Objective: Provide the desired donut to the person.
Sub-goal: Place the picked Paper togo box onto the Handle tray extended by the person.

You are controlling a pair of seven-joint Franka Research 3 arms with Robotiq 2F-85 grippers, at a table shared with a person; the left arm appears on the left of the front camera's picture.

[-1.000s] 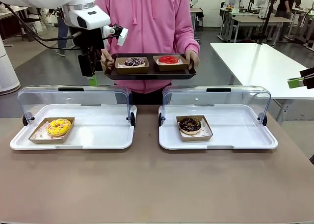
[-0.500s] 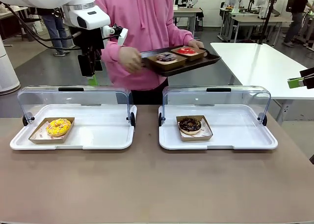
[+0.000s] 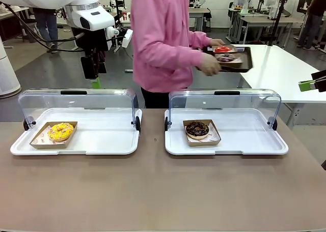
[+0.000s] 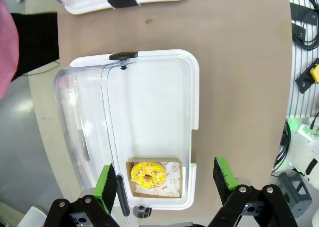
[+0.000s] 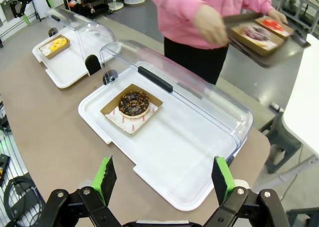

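Observation:
A yellow sprinkled donut (image 3: 61, 132) lies in a paper tray inside the left white case (image 3: 102, 145). In the right white case (image 3: 244, 145) sits a chocolate donut (image 3: 197, 129). The person (image 3: 160, 44), in a pink hoodie, is turned to the right and holds a dark tray (image 3: 232, 59) with a red donut (image 3: 222, 49) and a dark sprinkled one. My left gripper (image 3: 96, 79) hangs open high over the left case, and the yellow donut (image 4: 148, 174) shows between its fingers below. My right gripper (image 3: 311, 84) is open at the right edge, angled toward the right case.
Both cases have their clear lids (image 3: 76, 102) swung up at the far side. A white side table (image 3: 275, 64) stands at the right behind my table. The brown tabletop (image 3: 163, 191) stretches in front of the cases.
The person has turned to the right and carried the dark tray from in front of the body out over the white side table. Neither arm has moved.

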